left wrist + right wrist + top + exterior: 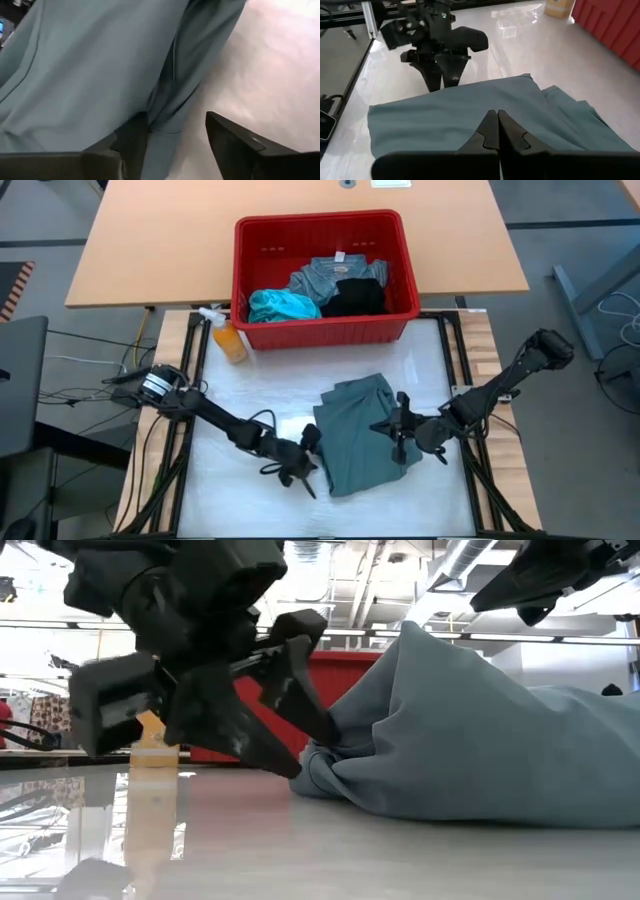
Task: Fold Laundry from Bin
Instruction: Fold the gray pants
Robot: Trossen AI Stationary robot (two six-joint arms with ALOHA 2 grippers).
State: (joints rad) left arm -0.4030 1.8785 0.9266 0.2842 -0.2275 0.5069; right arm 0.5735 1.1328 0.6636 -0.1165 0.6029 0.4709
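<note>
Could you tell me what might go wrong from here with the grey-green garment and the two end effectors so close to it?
The left end effector is open at the edge of the grey-green garment, one finger against the cloth; pulling away could snag the fold and drag it open. The right end effector is shut just above the garment; if it dips it may rumple the top layer. The orange spray bottle stands near the left arm and could be knocked over.

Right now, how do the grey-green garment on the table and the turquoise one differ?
The grey-green garment lies spread on the white table, partly folded; the turquoise garment sits bunched in the red bin. The grey-green one has the left hand at its edge and the right hand over it; the turquoise one is untouched. Both are soft laundry.
</note>
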